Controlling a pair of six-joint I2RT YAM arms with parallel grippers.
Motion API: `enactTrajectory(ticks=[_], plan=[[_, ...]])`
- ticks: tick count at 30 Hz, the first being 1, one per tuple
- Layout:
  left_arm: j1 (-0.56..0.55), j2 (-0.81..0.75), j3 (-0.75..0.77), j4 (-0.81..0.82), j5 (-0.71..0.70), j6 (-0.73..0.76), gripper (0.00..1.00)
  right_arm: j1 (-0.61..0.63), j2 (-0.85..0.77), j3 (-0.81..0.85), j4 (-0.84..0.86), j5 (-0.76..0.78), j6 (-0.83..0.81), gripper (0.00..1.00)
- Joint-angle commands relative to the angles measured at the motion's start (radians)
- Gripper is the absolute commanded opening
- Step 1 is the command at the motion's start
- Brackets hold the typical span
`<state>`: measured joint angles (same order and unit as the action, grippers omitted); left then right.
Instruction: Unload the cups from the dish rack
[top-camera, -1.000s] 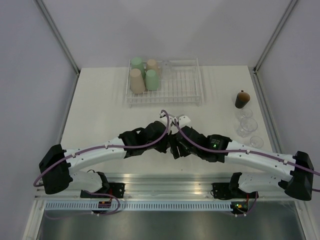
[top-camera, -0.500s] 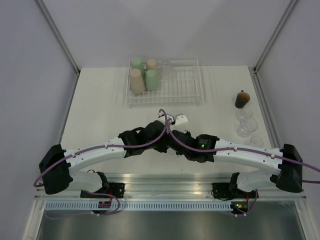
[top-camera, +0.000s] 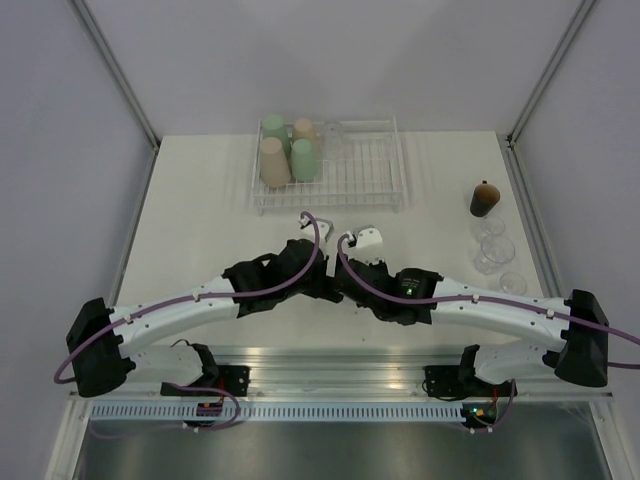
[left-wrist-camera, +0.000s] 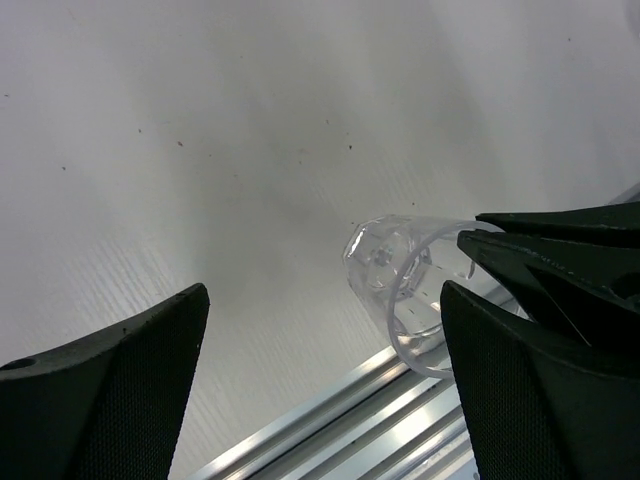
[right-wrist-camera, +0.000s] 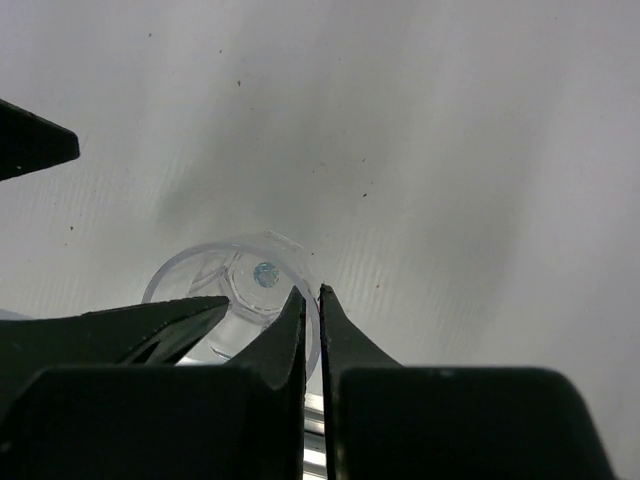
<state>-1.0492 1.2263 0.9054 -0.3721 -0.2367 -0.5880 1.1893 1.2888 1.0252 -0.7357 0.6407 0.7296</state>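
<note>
In the right wrist view, the right hand (right-wrist-camera: 310, 295) was pinched nearly shut on the thin wall of a clear cup (right-wrist-camera: 225, 275). One finger sat inside the rim and the other outside it. The cup hung just left of the fingertips in that frame, its round base turned toward the camera. Whether it touched the surface (top-camera: 200, 220) could not be told.

The left wrist view showed the left hand (left-wrist-camera: 322, 300) spread wide and holding nothing, with one dark finger at the lower left of the frame and the other at the lower right. The same cup (left-wrist-camera: 395, 280) lay tilted between those fingers, close to the right-hand one and clear of both. The right hand's fingers reached it from the right edge of the frame.

From above, the two wrists met low in the centre of the frame, well apart from the dish rack (top-camera: 370, 175) at upper centre. Two green tumblers (top-camera: 304, 158) and two beige tumblers (top-camera: 273, 160) stood in the rack's left part. At the right, a dark brown cup (top-camera: 484, 198) stood on the surface with more clear cups (top-camera: 497, 248) just below it.
</note>
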Motion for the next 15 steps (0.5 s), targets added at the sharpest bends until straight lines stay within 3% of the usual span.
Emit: enactTrajectory(ticks=[1, 9, 15], plan=[[-0.014, -0.065, 0.029, 0.030, -0.079, -0.033, 1.00, -0.005, -0.011, -0.013, -0.013, 0.042, 0.016, 0.01], [-0.014, -0.328, -0.079, 0.025, -0.326, -0.067, 1.00, -0.043, -0.017, -0.022, -0.126, 0.112, 0.053, 0.01], [-0.014, -0.389, -0.120, -0.014, -0.332, -0.078, 1.00, -0.239, -0.065, -0.030, -0.122, 0.074, -0.012, 0.01]])
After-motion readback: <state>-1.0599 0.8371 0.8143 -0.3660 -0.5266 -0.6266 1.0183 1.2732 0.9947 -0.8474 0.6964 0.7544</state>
